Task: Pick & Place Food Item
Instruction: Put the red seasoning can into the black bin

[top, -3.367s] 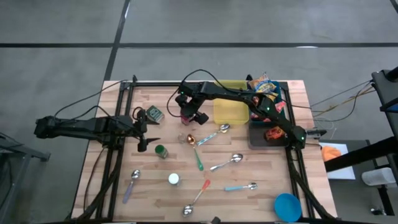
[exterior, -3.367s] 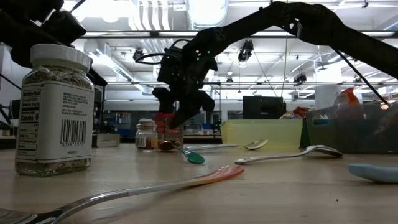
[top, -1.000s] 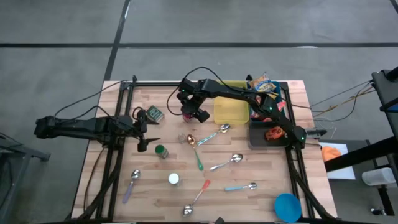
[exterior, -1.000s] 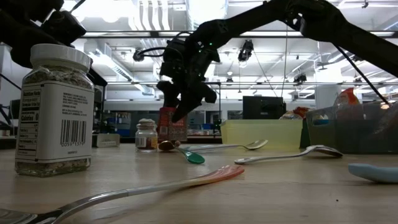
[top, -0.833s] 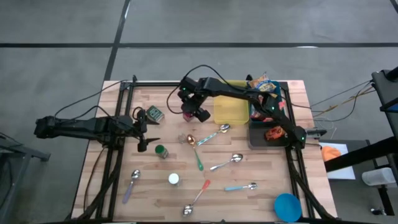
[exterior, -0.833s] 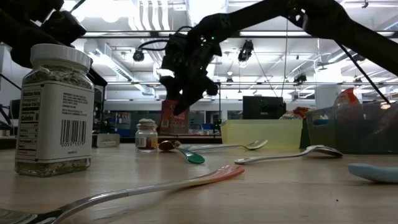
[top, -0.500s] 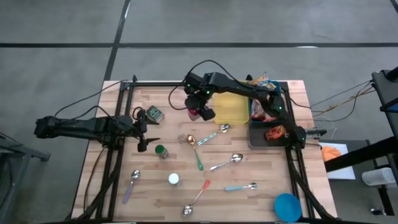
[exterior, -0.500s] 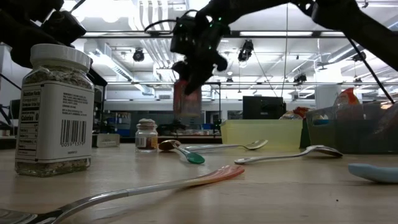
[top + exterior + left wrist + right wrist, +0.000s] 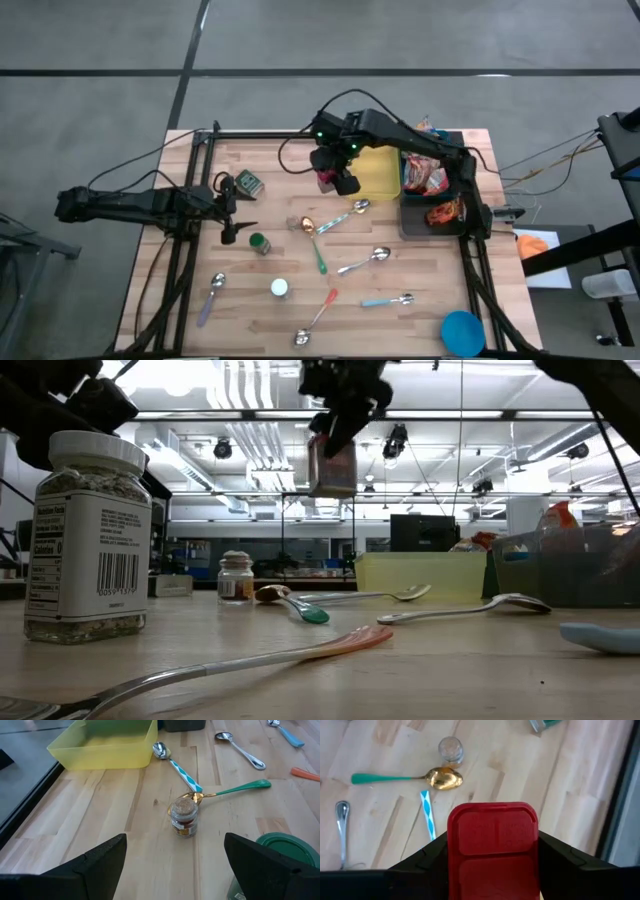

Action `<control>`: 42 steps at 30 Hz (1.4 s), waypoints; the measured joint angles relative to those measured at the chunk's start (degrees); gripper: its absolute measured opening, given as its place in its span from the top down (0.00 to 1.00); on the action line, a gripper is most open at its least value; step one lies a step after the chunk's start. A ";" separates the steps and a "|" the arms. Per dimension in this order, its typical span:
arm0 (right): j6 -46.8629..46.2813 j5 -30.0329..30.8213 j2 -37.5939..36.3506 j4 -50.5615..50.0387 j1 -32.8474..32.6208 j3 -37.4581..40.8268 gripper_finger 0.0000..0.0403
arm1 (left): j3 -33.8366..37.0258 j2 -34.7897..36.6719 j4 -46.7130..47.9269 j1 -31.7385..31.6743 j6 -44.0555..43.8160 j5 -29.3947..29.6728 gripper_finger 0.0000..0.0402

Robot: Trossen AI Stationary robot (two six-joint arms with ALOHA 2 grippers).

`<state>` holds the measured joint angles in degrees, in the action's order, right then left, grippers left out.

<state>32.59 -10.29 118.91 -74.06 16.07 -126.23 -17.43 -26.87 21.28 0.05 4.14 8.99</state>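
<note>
1. High view: I have the right gripper point(image 9: 337, 178) over the desk's point(image 9: 420, 320) far half, just beside the near-left corner of the yellow tray point(image 9: 372, 176), its fingers clamped on the red-lidded jar point(image 9: 328, 181). The left gripper point(image 9: 232, 208) waits by the left edge, fingers spread wide and empty, so the right arm is the one placed to finish the job.

2. Low view: the jar point(image 9: 332, 465) hangs upright, well clear of the desktop, and the tray point(image 9: 420, 573) lies off to its right.

3. Right wrist view: I look straight down on the red lid point(image 9: 492, 837) between the fingers point(image 9: 427, 865), so the jar's long axis runs along the gripper's line, pointing at the desk.

4. Left wrist view: the tray point(image 9: 107, 745) looks empty to me, though only part shows. I'd judge it the likely drop spot, a short sideways carry away.
</note>
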 joint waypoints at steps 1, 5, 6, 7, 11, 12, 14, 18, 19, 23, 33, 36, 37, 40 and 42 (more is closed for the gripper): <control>-1.06 0.82 -0.71 -0.49 -0.31 0.11 0.48 | 0.00 0.02 0.00 0.00 0.00 0.00 0.15; -4.77 4.30 -3.69 -0.95 -2.01 1.94 0.46 | -0.02 0.02 0.04 0.01 0.00 0.00 0.15; -5.70 5.01 -4.57 -0.97 -2.45 2.80 0.45 | -0.01 0.02 0.06 0.00 0.00 0.00 0.15; -6.67 5.59 -5.61 -0.87 -2.90 3.89 0.44 | 0.00 0.02 0.04 -0.02 0.00 0.00 0.15; -11.37 6.93 -10.27 0.09 -4.00 10.23 0.45 | 0.00 0.02 0.05 -0.02 0.00 0.00 0.15; -12.68 7.64 -11.44 0.57 -4.25 12.16 0.46 | 0.00 0.02 0.07 0.01 0.00 0.00 0.15; -15.37 8.33 -14.28 2.01 -4.63 16.45 0.47 | 0.00 0.02 0.07 0.00 0.00 0.00 0.15; -21.12 9.37 -20.45 5.41 -5.60 25.58 0.47 | 0.00 0.02 0.07 0.01 0.00 0.00 0.15; -22.65 10.22 -22.04 6.37 -6.01 27.86 0.46 | 0.00 0.02 0.07 0.01 0.00 0.00 0.15; -27.77 13.59 -28.66 9.94 -7.73 36.43 0.44 | -0.01 -0.01 0.07 0.00 0.00 0.00 0.15; -45.48 21.80 -41.68 12.78 -12.96 52.17 0.46 | -0.01 -0.01 0.08 0.00 0.00 0.00 0.15; -51.16 24.01 -44.13 12.56 -14.36 55.79 0.44 | 0.00 -0.01 0.08 0.00 0.00 0.00 0.15; -53.59 24.93 -44.89 12.23 -14.76 56.86 0.43 | -0.02 -0.01 0.07 0.01 0.00 0.00 0.15; -61.64 27.01 -47.20 10.93 -15.71 59.57 0.43 | 0.00 -0.01 0.07 0.00 0.00 0.00 0.15; -67.18 27.36 -48.64 9.52 -16.13 61.22 0.45 | 0.00 -0.01 0.07 0.01 0.00 0.00 0.15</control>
<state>-34.59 17.07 70.28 -64.53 -0.06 -65.01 -17.43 -26.87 21.34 0.05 4.14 8.99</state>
